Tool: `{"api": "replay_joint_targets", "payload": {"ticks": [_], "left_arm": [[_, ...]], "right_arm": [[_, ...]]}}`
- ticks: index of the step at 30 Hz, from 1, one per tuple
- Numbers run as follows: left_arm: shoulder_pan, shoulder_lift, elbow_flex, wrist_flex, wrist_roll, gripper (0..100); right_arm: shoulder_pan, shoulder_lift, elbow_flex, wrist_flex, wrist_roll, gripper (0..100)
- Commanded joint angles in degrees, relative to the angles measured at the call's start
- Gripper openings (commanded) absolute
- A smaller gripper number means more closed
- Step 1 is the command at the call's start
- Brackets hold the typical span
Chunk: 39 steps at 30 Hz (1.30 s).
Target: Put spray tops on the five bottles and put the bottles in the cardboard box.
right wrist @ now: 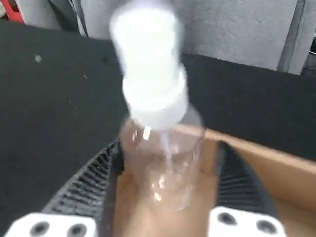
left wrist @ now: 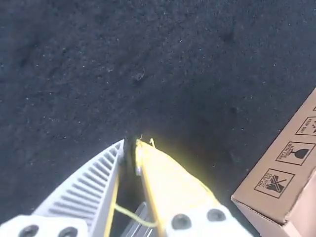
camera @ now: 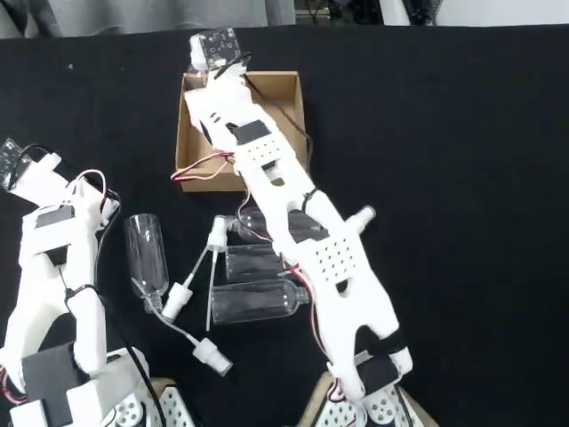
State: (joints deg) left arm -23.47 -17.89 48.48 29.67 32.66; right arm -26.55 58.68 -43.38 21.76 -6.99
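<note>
My right gripper point(right wrist: 168, 153) is opening around a clear bottle point(right wrist: 160, 163) that carries a white spray top point(right wrist: 148, 64). It releases the bottle in the cardboard box point(right wrist: 276, 158), and the right arm point(camera: 293, 222) stretches up to that box point(camera: 298, 89). The left gripper point(left wrist: 131, 145) hangs shut and empty above the black table, with a corner of the box point(left wrist: 281, 182) off to one side. One bottle point(camera: 145, 249) without a spray top point(camera: 178, 298) lies between the arms. Two more bottles point(camera: 258, 301) point(camera: 252, 262) lie side by side. Another bottle point(camera: 258, 222) is partly hidden under the right arm.
A loose spray top point(camera: 213, 356) with its long tube lies near the front. Another spray top point(camera: 218, 233) lies by the bottle under the arm. The left arm point(camera: 53, 231) stands at the left edge. Red and white cables point(camera: 200, 169) hang beside the box.
</note>
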Motion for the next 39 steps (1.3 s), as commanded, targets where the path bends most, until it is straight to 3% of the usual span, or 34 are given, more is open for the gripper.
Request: {"api": "replay_joint_targets", "payload": {"ticks": [1,10,24,39], "left_arm": [[-0.6,-3.3,-1.1,-1.1,-0.5,3],[-0.6,-3.3,-1.1,-1.1,-0.5,3],[-0.6,-3.4,-1.1,-1.1,-0.5,3],[-2.6,-3.4,-1.1,-1.1,-0.6,3]], "right_arm": [[-0.8,-0.8,-2.5,0.7,-0.3,28.1],[-0.8,-1.3,-3.6,4.5,-0.2,28.2],[-0.8,-1.2,-14.9,23.9,-0.1,28.3],[-1.7,-0.8,-35.8,51.3,1.5,28.1]]}}
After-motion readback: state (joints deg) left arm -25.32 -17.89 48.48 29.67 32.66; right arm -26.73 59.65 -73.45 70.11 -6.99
